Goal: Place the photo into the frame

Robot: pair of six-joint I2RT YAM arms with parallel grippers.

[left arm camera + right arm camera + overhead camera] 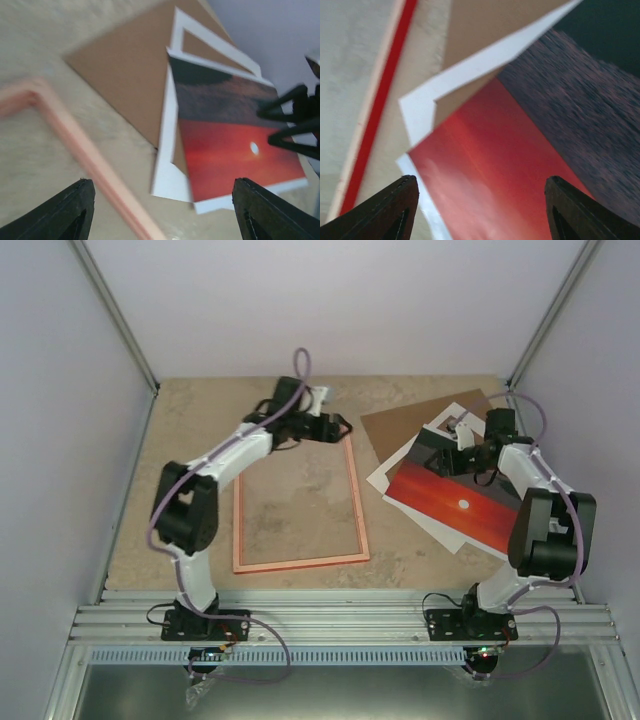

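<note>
The right hand stood wide, its fingers spread with nothing gripped between them. It hung low over the photo, whose red sky and dark hills filled most of the wrist view. Seen from above, this hand was over the photo's far, dark end; whether a fingertip touched the print could not be told.

The photo lay picture side up and askew on the right half of the surface, the white sun toward its near end. Under it was a white mat, sticking out along the left and far edges, and under that a brown cardboard sheet, its corner reaching out to the far left.

The left hand was wide too, with nothing between its black fingers. It hovered at the far right corner of the frame and pointed across at the photo. In its wrist view a blurred pink rail ran from that corner down between the fingers, but they were well above it, not touching it.

The frame lay flat on the surface in front of the left arm, pale orange-pink from above, with only bare surface inside it. It was just left of the stack, with a strip of surface between them, so the photo was outside the frame
</note>
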